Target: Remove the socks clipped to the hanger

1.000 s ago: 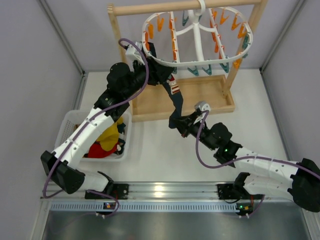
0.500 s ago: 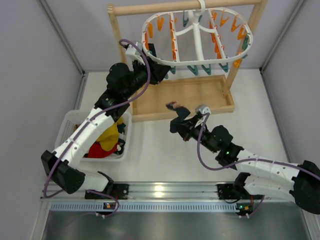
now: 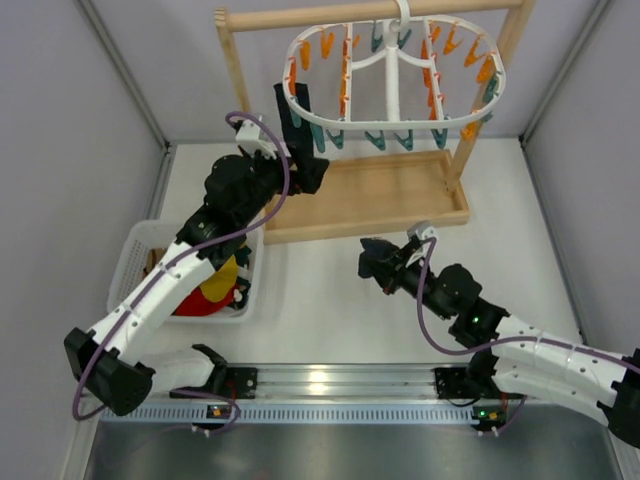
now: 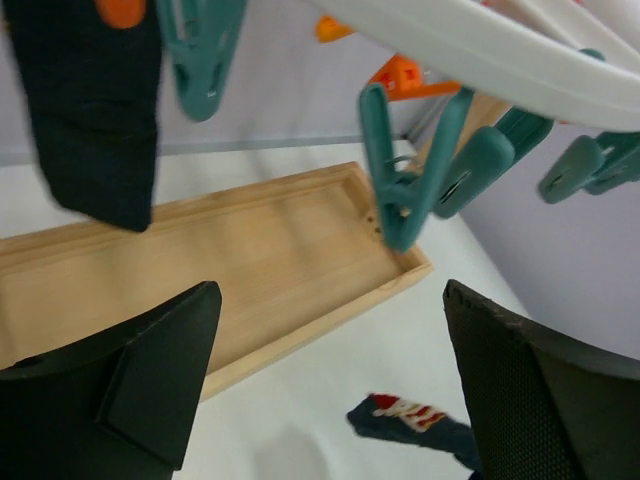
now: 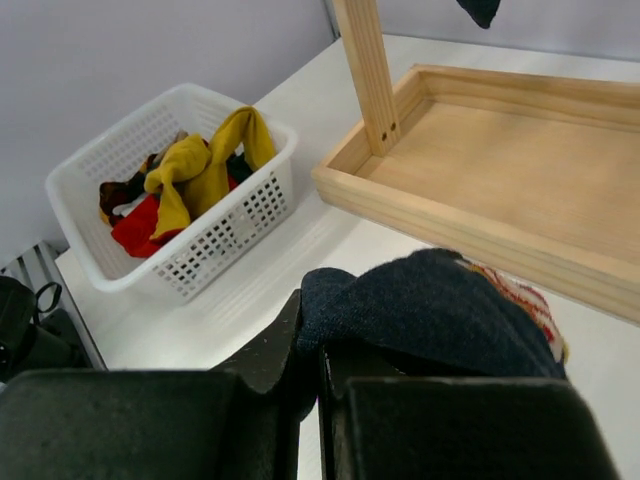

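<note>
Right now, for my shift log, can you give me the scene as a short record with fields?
Left gripper: open, empty, just below the hanger's left end
Right gripper: shut on patterned dark sock, above the table
On hanger: one plain dark sock, hanging at an orange clip
Basket: red and yellow socks inside
Remaining: hang the patterned dark sock

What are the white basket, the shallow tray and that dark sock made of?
The basket looks like smooth white moulded plastic, its walls a regular grid of holes. The tray looks like pale unpainted wood, with visible grain. The dark sock seems knitted fabric: matte, fuzzy, softly bunched.
</note>
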`<control>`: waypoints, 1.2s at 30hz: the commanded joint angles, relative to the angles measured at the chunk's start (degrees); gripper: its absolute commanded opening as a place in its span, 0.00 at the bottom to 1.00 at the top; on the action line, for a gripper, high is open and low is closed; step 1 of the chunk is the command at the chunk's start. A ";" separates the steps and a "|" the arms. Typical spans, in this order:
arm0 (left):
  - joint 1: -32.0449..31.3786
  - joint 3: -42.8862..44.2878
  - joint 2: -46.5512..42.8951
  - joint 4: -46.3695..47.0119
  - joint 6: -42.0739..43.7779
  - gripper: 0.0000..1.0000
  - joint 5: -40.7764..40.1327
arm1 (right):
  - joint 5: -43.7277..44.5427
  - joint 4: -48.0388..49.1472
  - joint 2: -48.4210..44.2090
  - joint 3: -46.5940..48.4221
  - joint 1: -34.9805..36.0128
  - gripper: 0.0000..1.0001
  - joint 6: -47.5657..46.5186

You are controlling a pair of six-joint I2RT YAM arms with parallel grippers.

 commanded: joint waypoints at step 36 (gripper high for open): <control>2.01 -18.34 -63.40 -46.22 -5.90 0.99 -54.37 | -42.37 -18.27 88.43 107.27 12.24 0.01 -7.09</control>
